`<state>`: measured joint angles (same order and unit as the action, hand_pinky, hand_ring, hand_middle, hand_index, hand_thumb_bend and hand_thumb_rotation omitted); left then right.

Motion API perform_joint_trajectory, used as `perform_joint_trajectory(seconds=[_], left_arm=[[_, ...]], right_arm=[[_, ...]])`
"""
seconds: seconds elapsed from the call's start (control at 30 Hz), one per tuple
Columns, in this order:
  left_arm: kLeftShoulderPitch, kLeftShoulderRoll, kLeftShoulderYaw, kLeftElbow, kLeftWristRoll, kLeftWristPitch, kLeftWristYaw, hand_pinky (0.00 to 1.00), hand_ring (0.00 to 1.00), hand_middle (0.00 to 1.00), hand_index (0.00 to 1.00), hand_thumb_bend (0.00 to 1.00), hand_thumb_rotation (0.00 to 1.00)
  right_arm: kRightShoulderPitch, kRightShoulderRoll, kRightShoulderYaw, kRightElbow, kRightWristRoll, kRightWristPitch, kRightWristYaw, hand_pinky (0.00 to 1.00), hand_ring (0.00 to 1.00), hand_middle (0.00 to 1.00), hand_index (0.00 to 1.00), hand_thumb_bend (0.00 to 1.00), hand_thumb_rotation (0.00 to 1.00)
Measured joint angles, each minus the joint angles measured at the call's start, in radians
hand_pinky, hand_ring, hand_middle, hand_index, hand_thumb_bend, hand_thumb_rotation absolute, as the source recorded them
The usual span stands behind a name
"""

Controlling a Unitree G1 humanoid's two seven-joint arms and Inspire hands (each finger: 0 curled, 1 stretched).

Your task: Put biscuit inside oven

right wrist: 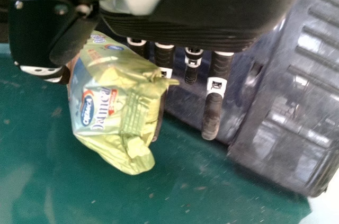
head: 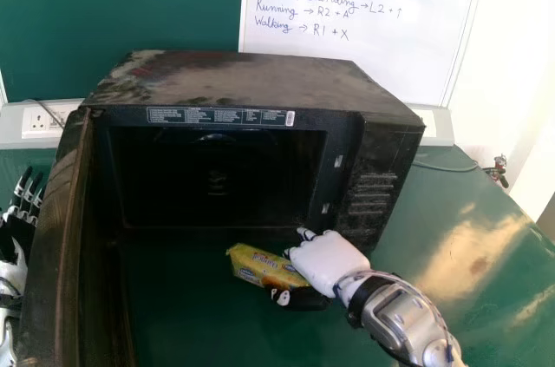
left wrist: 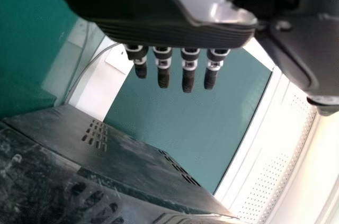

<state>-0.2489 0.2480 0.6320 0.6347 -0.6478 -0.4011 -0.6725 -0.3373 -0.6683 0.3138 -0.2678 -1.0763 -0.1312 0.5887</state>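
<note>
Right hand (head: 325, 261) part closed, biscuit packet (head: 258, 266) pinched between thumb (right wrist: 45, 71) and fingers (right wrist: 212, 113); one finger runs nearly straight past the wrapper. Packet's free end sticks out to the hand's left, just in front of the microwave oven (head: 260, 82); door (head: 54, 245) open. Left hand (left wrist: 175, 36) open, nothing in it, beyond the door. Packet probably light, stiffish, slippery wrapper, biscuits crumble if squeezed. Best hold: around the middle, gentle, not by the crimped end. Next: lift over the sill, feed in free end first.
</note>
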Motion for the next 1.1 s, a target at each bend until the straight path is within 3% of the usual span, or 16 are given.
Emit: perform_joint_trajectory(seconds=[0.5,0.6,0.77,0.8,0.87,1.1], left_arm=[[0.003,0.0,-0.001,-0.004,-0.001,0.002,-0.002,0.11,0.47,0.66,0.85,0.13,0.0],[0.003,0.001,-0.001,-0.004,-0.001,0.002,-0.002,0.19,0.49,0.66,0.84,0.15,0.0],[0.005,0.001,-0.002,-0.008,0.0,0.004,0.006,0.18,0.47,0.66,0.84,0.14,0.0],[0.005,0.001,-0.003,-0.007,0.0,0.003,0.006,0.17,0.47,0.65,0.84,0.14,0.0],[0.004,0.001,-0.003,-0.006,0.0,0.003,0.006,0.18,0.47,0.65,0.84,0.14,0.0],[0.005,0.001,-0.003,-0.007,-0.001,0.003,0.001,0.12,0.45,0.64,0.84,0.13,0.0]], right_arm=[[0.0,0.003,-0.024,-0.031,0.043,-0.01,-0.011,0.39,0.47,0.49,0.7,0.55,0.0],[-0.001,0.007,-0.024,-0.031,0.043,-0.013,-0.027,0.39,0.46,0.49,0.69,0.55,0.0],[-0.001,0.02,-0.024,-0.019,0.044,-0.034,-0.097,0.36,0.45,0.49,0.68,0.55,0.0],[-0.002,0.023,-0.024,-0.012,0.044,-0.037,-0.109,0.36,0.44,0.49,0.57,0.54,0.0],[-0.004,0.03,-0.024,0.01,0.044,-0.046,-0.138,0.35,0.44,0.49,0.51,0.53,0.0],[-0.036,0.053,-0.003,0.065,0.008,-0.049,-0.193,0.3,0.38,0.45,0.54,0.52,0.0]])
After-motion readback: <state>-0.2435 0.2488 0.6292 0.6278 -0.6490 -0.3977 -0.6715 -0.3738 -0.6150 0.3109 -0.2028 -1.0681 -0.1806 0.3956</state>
